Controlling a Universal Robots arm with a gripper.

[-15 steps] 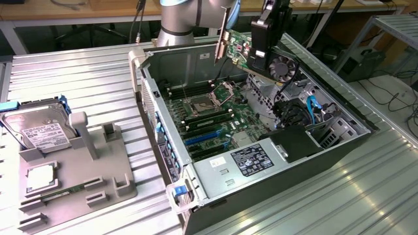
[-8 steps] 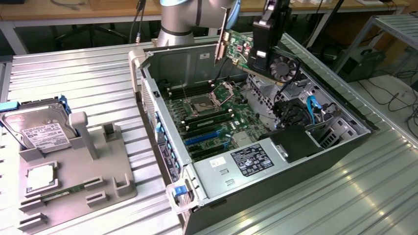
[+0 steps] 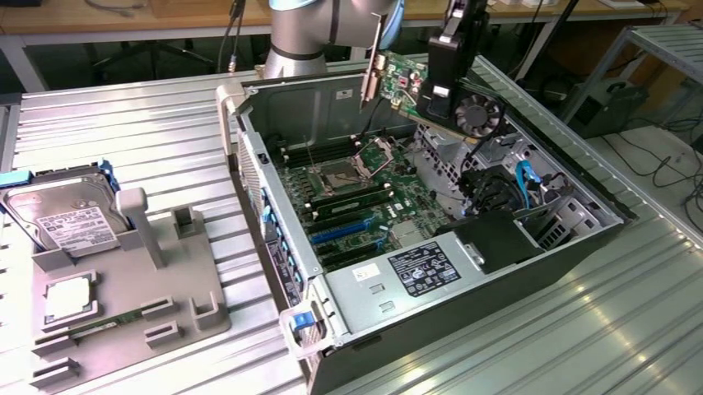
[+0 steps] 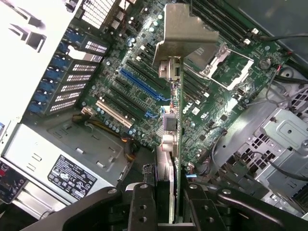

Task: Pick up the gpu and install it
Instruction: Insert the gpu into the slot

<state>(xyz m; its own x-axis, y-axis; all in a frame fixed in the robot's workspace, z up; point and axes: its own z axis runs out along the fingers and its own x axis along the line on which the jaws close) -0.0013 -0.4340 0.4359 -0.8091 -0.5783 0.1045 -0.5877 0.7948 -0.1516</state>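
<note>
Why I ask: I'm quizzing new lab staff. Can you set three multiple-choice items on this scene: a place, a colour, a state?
1. Where is the gpu?
A. seated in a motherboard slot
B. in the air over the open computer case
C. on the grey holder
2. What colour is its board?
A. green
B. red
C. white
3. How is the gripper?
A. open, apart from the gpu
B. shut on nothing
C. shut on the gpu
Key: 1 B, the gpu hangs above the case; 2 A, its board shows green; 3 C, the fingers clamp its edge.
</note>
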